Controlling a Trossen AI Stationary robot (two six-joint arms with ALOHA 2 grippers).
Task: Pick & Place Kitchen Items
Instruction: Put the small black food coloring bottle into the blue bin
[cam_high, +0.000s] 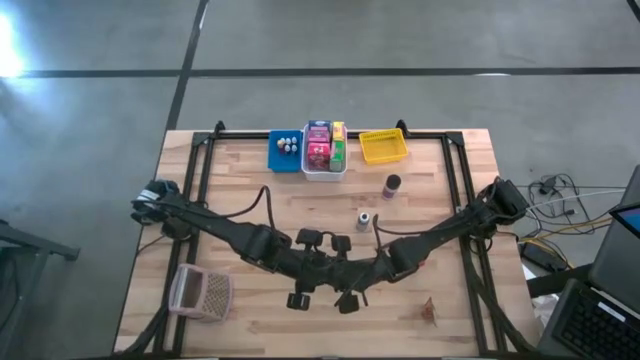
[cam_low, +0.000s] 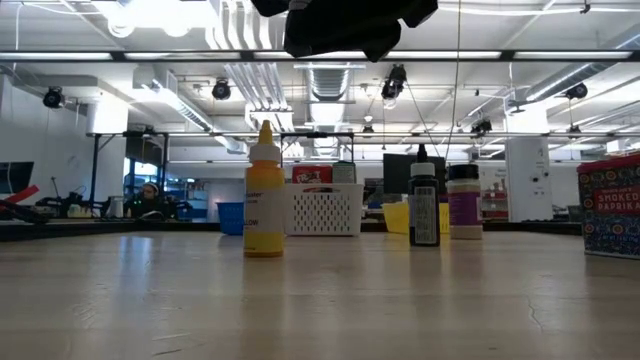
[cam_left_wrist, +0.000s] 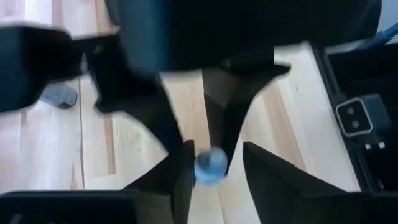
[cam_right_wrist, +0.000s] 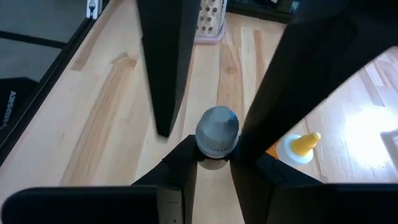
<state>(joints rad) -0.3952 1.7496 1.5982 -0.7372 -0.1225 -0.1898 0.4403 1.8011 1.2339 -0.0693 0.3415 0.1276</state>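
My right gripper (cam_right_wrist: 214, 158) is shut on a small jar with a grey ribbed cap (cam_right_wrist: 217, 129), over the table's middle near part (cam_high: 352, 272). My left gripper (cam_left_wrist: 217, 174) is open and faces it from the left (cam_high: 315, 268). Its fingers stand on either side of the same jar (cam_left_wrist: 211, 165). Whether one of them touches it cannot be told. A yellow squeeze bottle (cam_right_wrist: 298, 147) stands on the table below. A dark jar (cam_high: 391, 185) and a grey jar (cam_high: 364, 220) stand farther back. Boxes fill the white bin (cam_high: 325, 150), and small balls lie in the blue bin (cam_high: 286, 150). My right gripper pinches the jar between its two fingers just below the grey cap (cam_right_wrist: 214, 149). The fingers (cam_right_wrist: 183, 163) hide the jar's body. The cap end points away from the table, and the jar is lifted clear of the wood.
The yellow bin (cam_high: 383, 147) sits at the far edge beside the white one. A pinkish mesh basket (cam_high: 200, 292) lies near the table's left near corner. A small red thing (cam_high: 428, 310) lies right of the arms. In the low view a dark bottle (cam_low: 424, 205), a purple-labelled jar (cam_low: 463, 200) and a paprika box (cam_low: 610, 205) stand.
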